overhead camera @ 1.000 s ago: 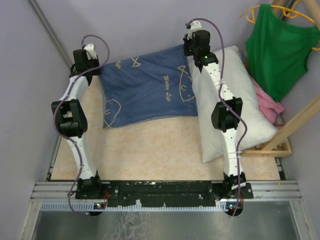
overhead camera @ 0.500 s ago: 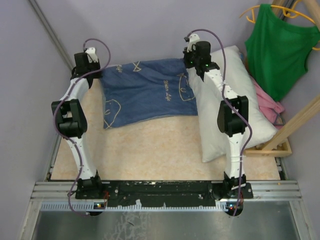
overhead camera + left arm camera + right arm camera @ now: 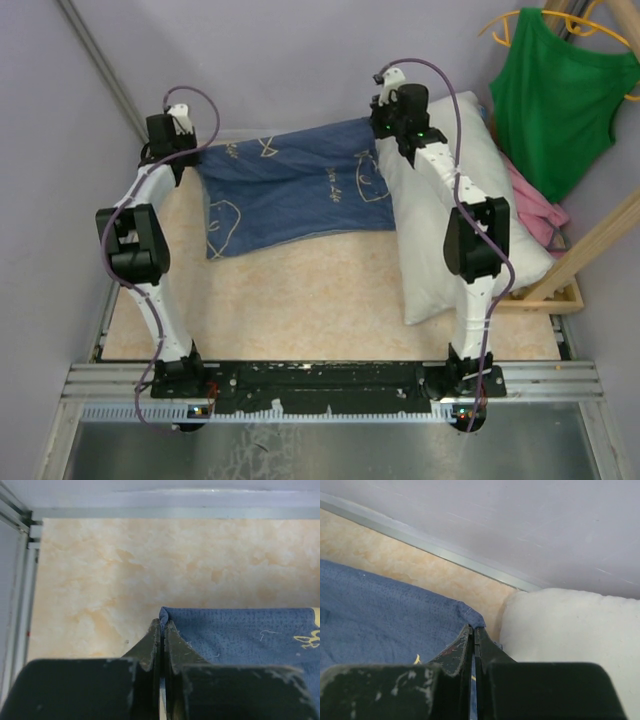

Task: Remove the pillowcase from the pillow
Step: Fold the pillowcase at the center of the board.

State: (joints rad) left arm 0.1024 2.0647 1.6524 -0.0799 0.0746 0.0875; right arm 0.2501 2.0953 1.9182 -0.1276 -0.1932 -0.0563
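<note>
The denim-blue pillowcase point(image 3: 285, 195) with pale drawn marks is stretched across the far half of the table, off the pillow. My left gripper point(image 3: 162, 626) is shut on its far left corner point(image 3: 167, 614). My right gripper point(image 3: 473, 630) is shut on its far right corner point(image 3: 470, 614). The plain white pillow point(image 3: 470, 200) lies bare along the right side, just right of the right gripper, and shows as a white bulge point(image 3: 570, 630) in the right wrist view. In the top view the left gripper point(image 3: 192, 155) and right gripper point(image 3: 385, 128) hold the cloth's far edge raised and taut.
A green tank top point(image 3: 560, 90) hangs at the back right, with a pink garment point(image 3: 535, 205) below it beside a wooden frame point(image 3: 560, 290). Grey walls close the back and the left. Bare beige tabletop point(image 3: 300, 300) lies in front of the pillowcase.
Both grippers have moved down and away from the back wall with the pillowcase's corners, so the cloth's far edge sits lower and flatter. The pillow has not moved.
</note>
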